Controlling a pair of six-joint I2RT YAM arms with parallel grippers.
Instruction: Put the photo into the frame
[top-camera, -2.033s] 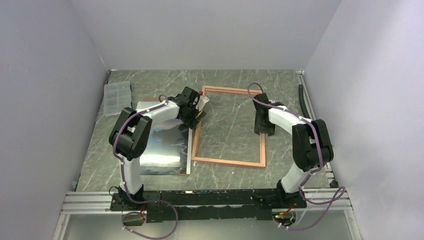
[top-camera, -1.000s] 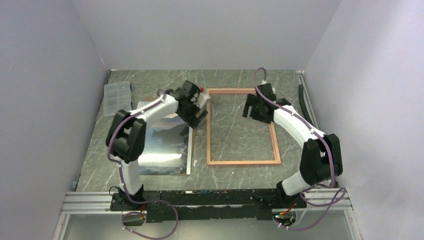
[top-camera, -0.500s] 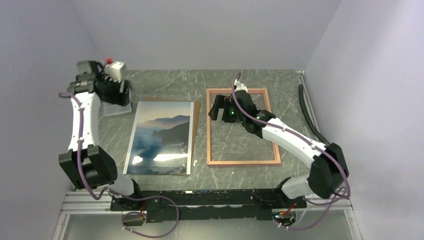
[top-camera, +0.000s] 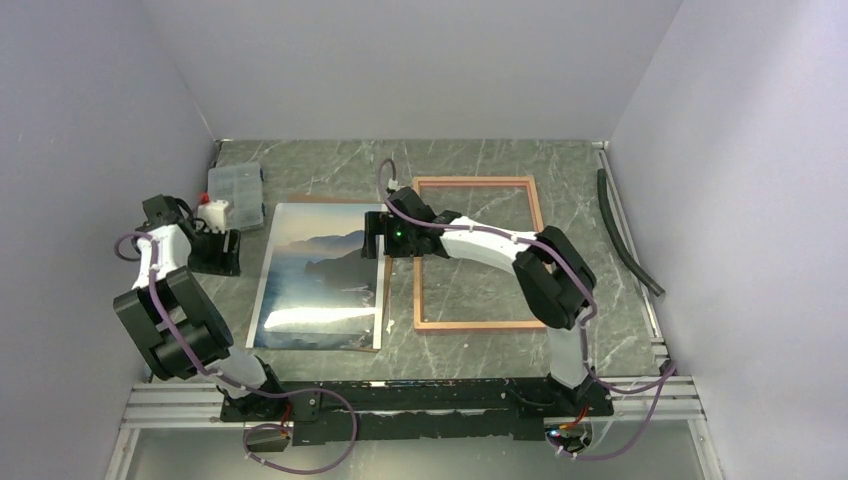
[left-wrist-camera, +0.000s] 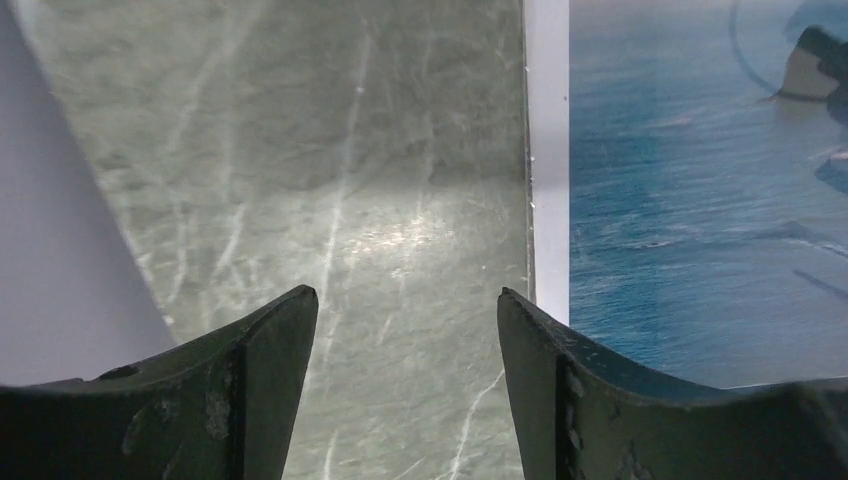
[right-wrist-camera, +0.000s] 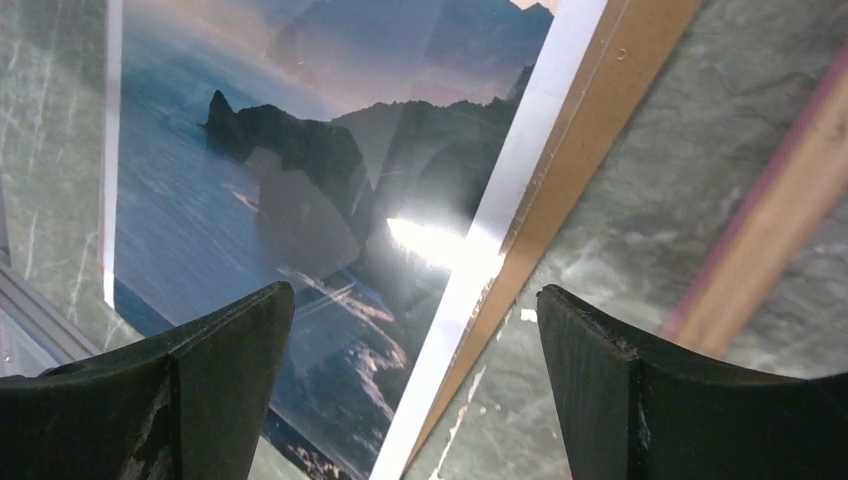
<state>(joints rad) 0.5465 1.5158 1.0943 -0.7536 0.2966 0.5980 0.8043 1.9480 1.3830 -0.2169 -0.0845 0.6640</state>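
Note:
The photo (top-camera: 318, 278), a glossy print of dark mountains and blue water, lies flat on a brown backing board (top-camera: 389, 262) left of centre. To its right the frame (top-camera: 470, 181) lies flat, and the table shows through it. My left gripper (top-camera: 222, 252) hovers open just off the photo's left edge. In the left wrist view its fingers (left-wrist-camera: 405, 300) hold only bare table, with the photo (left-wrist-camera: 700, 200) to their right. My right gripper (top-camera: 375, 236) is open above the photo's right edge. In the right wrist view it (right-wrist-camera: 415, 300) straddles the photo (right-wrist-camera: 300, 200) and board edge (right-wrist-camera: 590, 150); the frame rail (right-wrist-camera: 790, 220) lies beyond.
A clear plastic organiser box (top-camera: 237, 182) sits at the back left, close behind my left arm. A black hose (top-camera: 625, 230) runs along the right edge of the table. Grey walls close in the left, back and right sides.
The frame was shifted right and squared up. My left arm then swung from the photo's top right, past the back-left corner, down beside its left edge. My right gripper moved left from the frame to the photo's right edge.

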